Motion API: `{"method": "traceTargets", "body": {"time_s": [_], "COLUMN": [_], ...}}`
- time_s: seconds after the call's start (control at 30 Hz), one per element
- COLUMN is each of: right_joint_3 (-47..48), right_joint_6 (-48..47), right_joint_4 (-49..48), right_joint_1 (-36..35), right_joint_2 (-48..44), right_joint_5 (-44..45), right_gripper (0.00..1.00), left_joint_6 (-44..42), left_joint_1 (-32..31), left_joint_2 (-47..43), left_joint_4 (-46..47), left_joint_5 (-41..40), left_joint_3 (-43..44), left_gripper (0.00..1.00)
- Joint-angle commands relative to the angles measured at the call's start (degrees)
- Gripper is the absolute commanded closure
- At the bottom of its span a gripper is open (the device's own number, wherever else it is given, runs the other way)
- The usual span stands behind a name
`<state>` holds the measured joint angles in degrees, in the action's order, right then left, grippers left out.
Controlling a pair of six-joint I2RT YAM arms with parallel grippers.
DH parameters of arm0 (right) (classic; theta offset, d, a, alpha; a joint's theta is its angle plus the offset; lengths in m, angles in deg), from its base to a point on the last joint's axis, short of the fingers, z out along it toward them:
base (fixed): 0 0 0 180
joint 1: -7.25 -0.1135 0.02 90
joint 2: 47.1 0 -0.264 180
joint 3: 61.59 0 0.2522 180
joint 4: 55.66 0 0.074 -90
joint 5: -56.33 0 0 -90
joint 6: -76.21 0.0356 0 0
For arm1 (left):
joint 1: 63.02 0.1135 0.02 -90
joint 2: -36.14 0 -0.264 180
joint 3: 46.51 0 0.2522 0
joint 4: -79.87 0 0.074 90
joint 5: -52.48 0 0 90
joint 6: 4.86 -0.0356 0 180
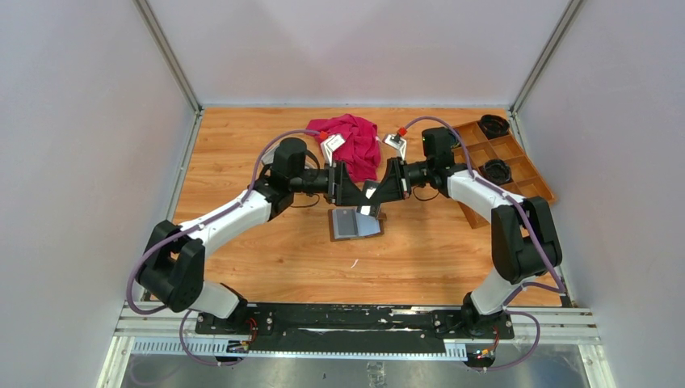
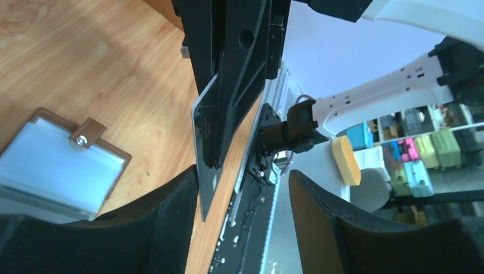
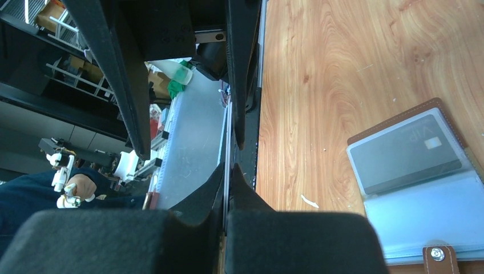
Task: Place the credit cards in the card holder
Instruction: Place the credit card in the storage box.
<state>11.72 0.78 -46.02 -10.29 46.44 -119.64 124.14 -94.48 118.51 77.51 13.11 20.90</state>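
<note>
The brown card holder (image 1: 354, 223) lies open on the table below both grippers, its snap tab (image 2: 87, 133) showing. One dark credit card (image 3: 402, 154) sits in its upper clear sleeve. A second dark credit card (image 2: 204, 148) hangs on edge above the table, with my right gripper (image 3: 226, 185) shut on it. My left gripper (image 2: 242, 222) faces it with open jaws around the card's lower corner; the card is close against the left finger (image 2: 165, 228). In the top view the two grippers (image 1: 357, 192) (image 1: 380, 192) meet tip to tip over the holder.
A red cloth (image 1: 359, 144) lies behind the grippers. A wooden compartment tray (image 1: 507, 153) holding black round pieces (image 1: 493, 124) stands at the right wall. White walls close three sides.
</note>
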Motion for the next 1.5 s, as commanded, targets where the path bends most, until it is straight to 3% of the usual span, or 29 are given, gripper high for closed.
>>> {"method": "traceTargets", "body": {"time_s": [0.0,0.1,0.4,0.63,0.87,0.97,1.1,1.2,1.37,1.4,1.47], "right_joint_3": [1.27,1.38,1.45,1.45,1.04,0.95,1.61,1.71,1.54,1.53,1.53], "right_joint_6": [-3.91,-4.07,-4.45,-4.38,-4.54,-5.59,-7.86,-8.81,-9.28,-9.29,-9.14], "right_joint_4": [3.30,3.48,3.90,3.93,6.63,8.60,11.14,11.29,11.32,11.35,11.47], "right_joint_1": [-0.72,-0.82,-1.14,-1.27,-1.24,-1.19,-1.21,-1.22,-1.29,-1.33,-1.27], "right_joint_2": [-1.33,-1.34,-1.05,-1.08,-1.41,-1.65,-1.98,-2.37,-3.01,-3.14,-3.33], "right_joint_5": [-2.02,-2.10,-1.11,0.23,5.03,8.58,9.80,8.17,8.42,8.70,9.12], "right_gripper": [1.00,1.00,1.00,1.00,1.00,1.00,1.00,1.00,1.00,0.97,0.79], "left_joint_6": [0.46,1.08,1.85,1.91,2.13,2.45,4.10,7.31,7.67,7.20,6.49], "left_joint_1": [-0.53,-0.51,-0.95,-2.53,-3.45,-3.54,-3.54,-3.58,-3.63,-3.60,-3.59], "left_joint_2": [1.32,2.03,2.23,3.29,4.03,3.34,2.46,3.01,2.45,2.07,1.33], "left_joint_4": [3.07,3.10,3.10,3.11,3.88,4.44,6.83,10.68,12.55,12.58,12.60], "left_joint_5": [-0.63,-1.32,-5.01,-5.25,-5.35,-6.18,-6.55,-5.47,-7.22,-8.15,-9.71], "left_joint_3": [0.90,1.43,1.70,2.48,2.82,2.33,1.10,0.12,-0.96,-1.42,-2.34], "left_gripper": [0.44,0.50,0.51,0.61,0.82,1.00,1.00,0.87,1.00,1.00,1.00]}}
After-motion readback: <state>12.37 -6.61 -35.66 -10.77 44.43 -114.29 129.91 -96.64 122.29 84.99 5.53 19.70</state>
